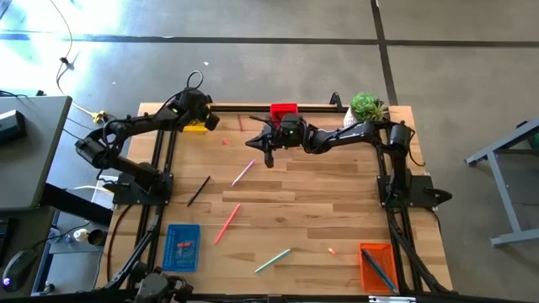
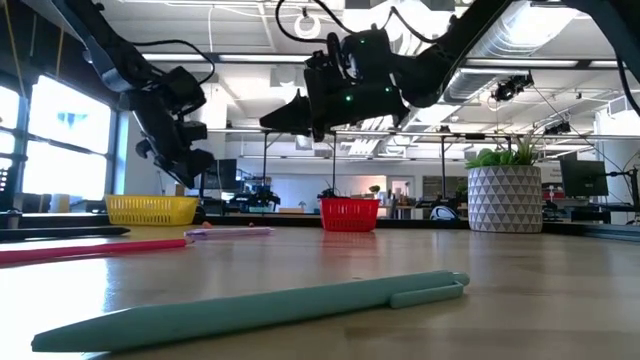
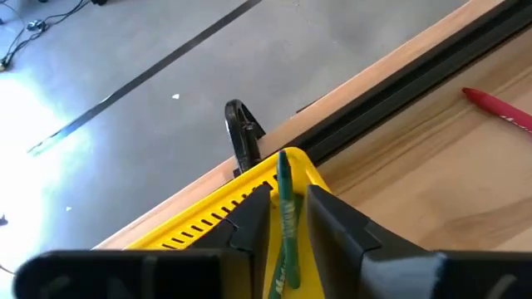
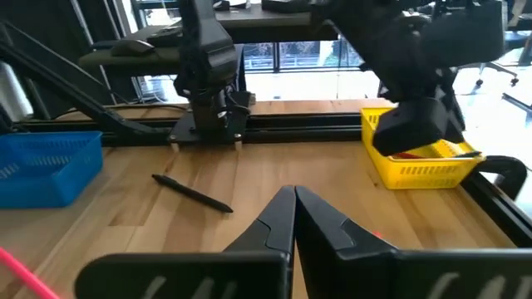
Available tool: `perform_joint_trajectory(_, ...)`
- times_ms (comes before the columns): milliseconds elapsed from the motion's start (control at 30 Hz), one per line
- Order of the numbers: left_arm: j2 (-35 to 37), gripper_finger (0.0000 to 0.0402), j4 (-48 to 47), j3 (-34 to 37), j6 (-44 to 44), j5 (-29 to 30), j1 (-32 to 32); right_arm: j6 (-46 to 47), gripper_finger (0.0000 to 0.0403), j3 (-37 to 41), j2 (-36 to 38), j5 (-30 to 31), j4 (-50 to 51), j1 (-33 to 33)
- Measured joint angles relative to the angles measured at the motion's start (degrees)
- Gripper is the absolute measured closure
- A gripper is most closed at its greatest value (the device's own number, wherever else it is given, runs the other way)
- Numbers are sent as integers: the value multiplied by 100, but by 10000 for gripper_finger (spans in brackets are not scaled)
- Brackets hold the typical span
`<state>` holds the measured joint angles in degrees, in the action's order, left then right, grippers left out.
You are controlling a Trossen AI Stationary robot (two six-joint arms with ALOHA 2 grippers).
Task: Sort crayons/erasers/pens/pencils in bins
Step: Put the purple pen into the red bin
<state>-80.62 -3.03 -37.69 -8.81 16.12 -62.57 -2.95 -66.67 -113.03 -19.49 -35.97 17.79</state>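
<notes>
A: How many bins do you count?

B: Four. The yellow bin [image 1: 195,126] and the red bin [image 1: 284,110] stand at the far edge of the table [image 1: 320,219]; the blue bin [image 1: 182,247] and the orange bin [image 1: 376,266] sit at the near corners, blue on the left, orange on the right. One white plant pot [image 1: 368,108] is at the far right corner.

A: And the loose writing things?

B: On the wood I count one black pen [image 1: 199,190], one pink pen [image 1: 242,173], one red pencil [image 1: 227,223], one red crayon and one pale green pen [image 1: 273,260]. There is a small orange bit [image 1: 332,250] near the orange bin, too small to name. Small orange pieces lie in the blue bin, and a dark stick leans in the orange one.

A: Where is the left gripper [image 3: 287,224]?

B: Over the yellow bin. A green crayon [image 3: 286,218] stands between its fingers [image 3: 332,228], which are slightly parted around it. I cannot tell whether they press on it.

A: Which way does that crayon run?

B: Its long axis runs along the fingers, with its tip past the fingertips, over the bin's rim.

A: The right gripper [image 4: 293,199]?

B: Above the table in front of the red bin, fingers pressed together, holding nothing. The black pen lies just beyond its tips in the right wrist view, long axis crosswise to the fingers.
</notes>
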Motion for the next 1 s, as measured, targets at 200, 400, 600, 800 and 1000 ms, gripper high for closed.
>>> perform_joint_trajectory(200,217,309,-13,0,-88,-2,48,-8,402,0,0,0,43,-30)
perform_joint_trajectory(400,866,340,522,182,62,-258,502,-8,403,0,0,0,109,47)
perform_joint_trajectory(600,1277,388,1439,638,34,-1054,1266,-215,403,4,321,214,707,95)
perform_joint_trajectory(800,1201,397,2428,1017,377,-2259,2112,-883,403,7,847,582,1972,93)
perform_joint_trajectory(1000,1047,401,2662,1141,388,-2322,2924,-757,403,174,713,711,1398,-200)
